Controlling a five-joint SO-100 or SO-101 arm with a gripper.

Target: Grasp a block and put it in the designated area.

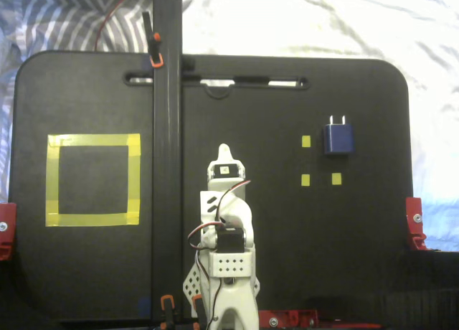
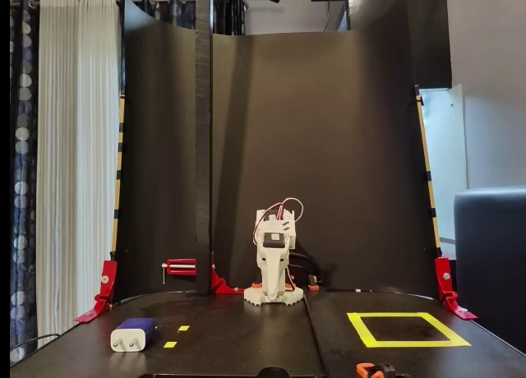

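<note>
The dark navy block (image 1: 338, 138) lies on the black board at the right in a fixed view, its two silvery prongs pointing away from the arm, over the top right of the small yellow markers. In the other fixed view it (image 2: 133, 334) lies at the front left, white pronged end toward the camera. The yellow tape square (image 1: 93, 179) lies at the left of the board, and at the right in the other fixed view (image 2: 407, 329); its inside holds nothing. My white arm is folded at the board's middle; the gripper (image 1: 224, 151) (image 2: 272, 288) is shut, empty, far from both.
A black strip lies on the board between the arm and the tape square. Three small yellow markers (image 1: 306, 141) lie by the block. Red clamps (image 1: 414, 222) hold the board's edges. A black backdrop (image 2: 312, 156) rises behind the arm.
</note>
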